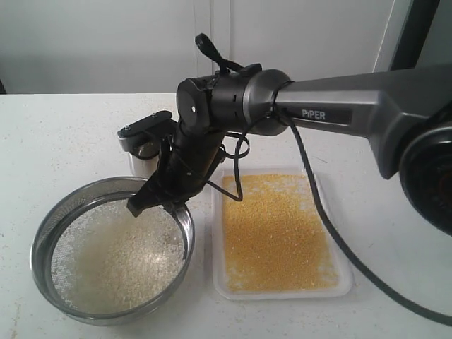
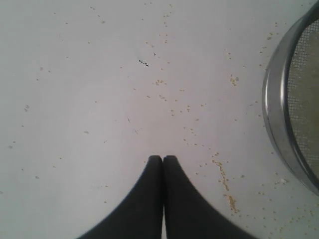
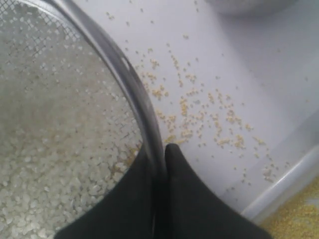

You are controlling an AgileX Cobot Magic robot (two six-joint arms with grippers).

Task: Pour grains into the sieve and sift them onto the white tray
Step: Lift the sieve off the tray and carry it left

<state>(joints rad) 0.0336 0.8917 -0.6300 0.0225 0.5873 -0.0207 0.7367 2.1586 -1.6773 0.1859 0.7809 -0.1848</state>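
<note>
The sieve (image 1: 106,316), a wide steel ring with a mesh bottom, stands on the table at the front left and holds whitish rice-like grains (image 1: 113,261). Right of it lies the white tray (image 1: 282,293), covered with yellow millet-like grains (image 1: 275,233). My right gripper (image 1: 139,205) reaches across and is shut on the sieve's rim (image 3: 144,109), one finger inside and one outside (image 3: 159,149). Rice (image 3: 45,164) shows on the mesh. My left gripper (image 2: 162,158) is shut on nothing above bare table, beside the sieve's wall (image 2: 274,114); the exterior view does not show it.
A small steel cup (image 1: 141,154) stands just behind the sieve, partly hidden by the right arm. Loose yellow grains (image 3: 199,114) lie scattered on the table between sieve and tray rim (image 3: 284,186). The arm's black cable (image 1: 332,233) hangs across the tray.
</note>
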